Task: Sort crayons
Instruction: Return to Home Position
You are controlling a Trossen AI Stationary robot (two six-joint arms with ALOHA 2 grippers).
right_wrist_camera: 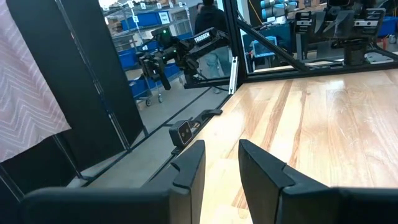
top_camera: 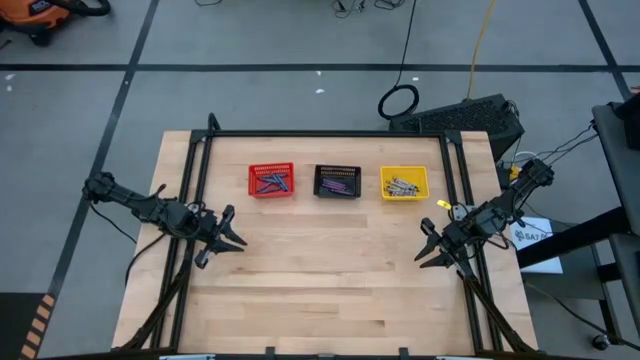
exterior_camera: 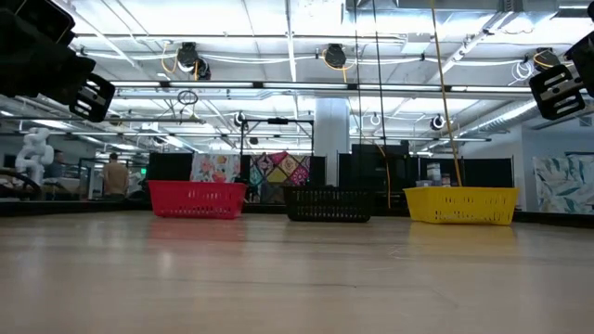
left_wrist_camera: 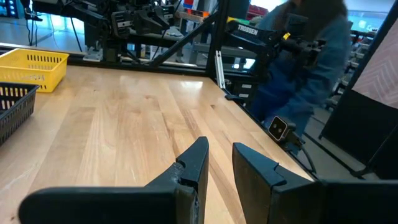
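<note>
Three small baskets stand in a row on the far half of the wooden table. The red basket [top_camera: 271, 181] holds blue crayons [top_camera: 270, 183], the black basket [top_camera: 338, 181] holds purple crayons [top_camera: 337, 184], and the yellow basket [top_camera: 404, 183] holds grey crayons [top_camera: 402, 186]. My left gripper [top_camera: 238, 240] hovers level at the table's left side, open, with nothing between its fingers [left_wrist_camera: 217, 158]. My right gripper [top_camera: 424, 251] hovers level at the table's right side, open and bare [right_wrist_camera: 221, 158].
A black metal frame [top_camera: 325, 134] runs along the table's far edge and down both sides. The near half of the wooden table [top_camera: 320, 290] is bare board. A person in a blue top [left_wrist_camera: 305, 62] stands beyond the table's near edge, toward its right end.
</note>
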